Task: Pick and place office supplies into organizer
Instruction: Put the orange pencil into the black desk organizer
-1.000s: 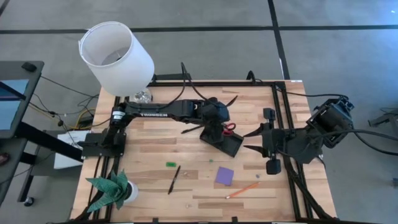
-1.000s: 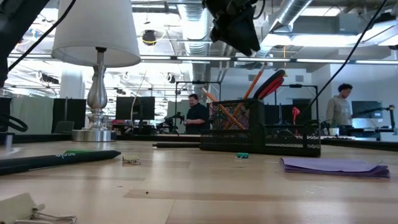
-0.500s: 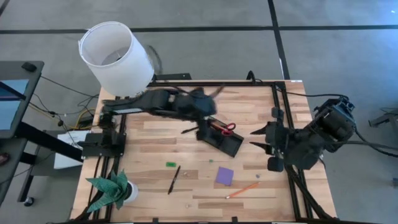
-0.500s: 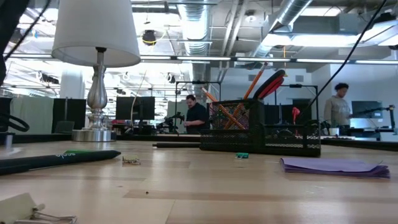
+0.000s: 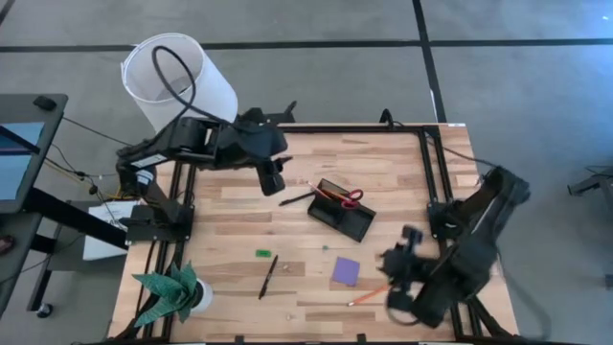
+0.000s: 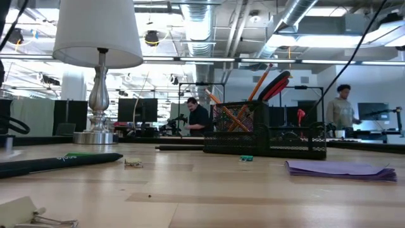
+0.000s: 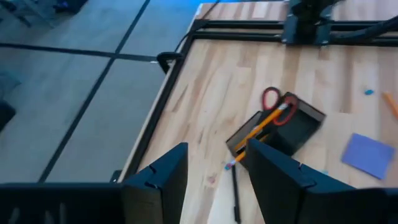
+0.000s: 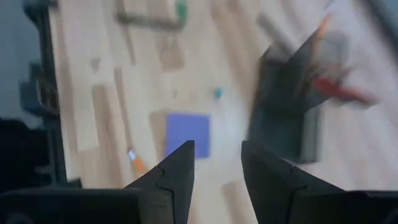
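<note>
The organizer (image 5: 342, 209) was seen near the middle of the wooden table (image 5: 402, 177), set at a slant, with the red-handled scissors (image 5: 351, 197) and an orange pencil (image 7: 264, 124) held in it; in the low view these stood tilted out of its taller section (image 6: 243, 130). A black pen (image 5: 296, 198) was laid on the table with one end just beside the organizer's corner. The purple note pad (image 5: 346, 270) was left flat on the boards, nearer the front edge, with a loose orange pencil (image 5: 374, 292) beside it. Farther left, a second black pen (image 5: 268, 276) and a tiny green piece (image 5: 262, 253) were found lying apart from the organizer. The left gripper (image 5: 272, 178) was held above the table's back left part, well apart from the organizer, its fingers (image 7: 163, 180) parted with nothing between them. The right gripper (image 5: 396, 278) was hung over the front right area, near the note pad and the loose pencil, its fingers (image 8: 177, 177) likewise spread and empty. A white lamp shade (image 5: 178, 88) and a green paper plant (image 5: 172, 291) were placed at the table's left side.
</note>
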Controlling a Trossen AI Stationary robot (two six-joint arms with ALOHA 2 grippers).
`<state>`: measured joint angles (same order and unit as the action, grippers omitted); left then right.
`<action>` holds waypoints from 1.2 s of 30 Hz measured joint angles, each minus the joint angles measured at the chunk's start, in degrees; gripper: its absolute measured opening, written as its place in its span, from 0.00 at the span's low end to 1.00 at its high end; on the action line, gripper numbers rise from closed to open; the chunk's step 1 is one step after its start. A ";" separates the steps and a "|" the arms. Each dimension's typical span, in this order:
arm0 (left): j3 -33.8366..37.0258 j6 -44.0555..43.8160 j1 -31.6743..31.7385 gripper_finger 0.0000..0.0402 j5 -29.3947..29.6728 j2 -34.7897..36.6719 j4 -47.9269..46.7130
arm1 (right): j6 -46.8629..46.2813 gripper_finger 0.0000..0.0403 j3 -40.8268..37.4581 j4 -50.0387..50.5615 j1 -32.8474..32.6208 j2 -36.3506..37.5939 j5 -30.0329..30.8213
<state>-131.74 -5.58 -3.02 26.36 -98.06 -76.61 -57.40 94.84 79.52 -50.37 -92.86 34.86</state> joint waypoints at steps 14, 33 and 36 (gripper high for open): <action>0.02 -1.25 0.58 0.39 -0.49 -1.34 -3.25 | 11.51 0.32 -1.65 -17.24 9.67 -22.73 -28.09; 0.02 -1.26 -2.76 0.39 -0.35 -1.45 -6.79 | 28.34 0.32 6.70 -21.58 13.60 -34.60 -40.91; 0.02 -1.26 -3.24 0.39 -0.39 -1.45 -6.89 | 27.16 0.32 6.70 -20.43 13.33 -34.94 -41.05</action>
<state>-131.72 -6.84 -6.26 25.97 -99.50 -83.51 -30.24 101.54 59.09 -37.05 -127.80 -6.19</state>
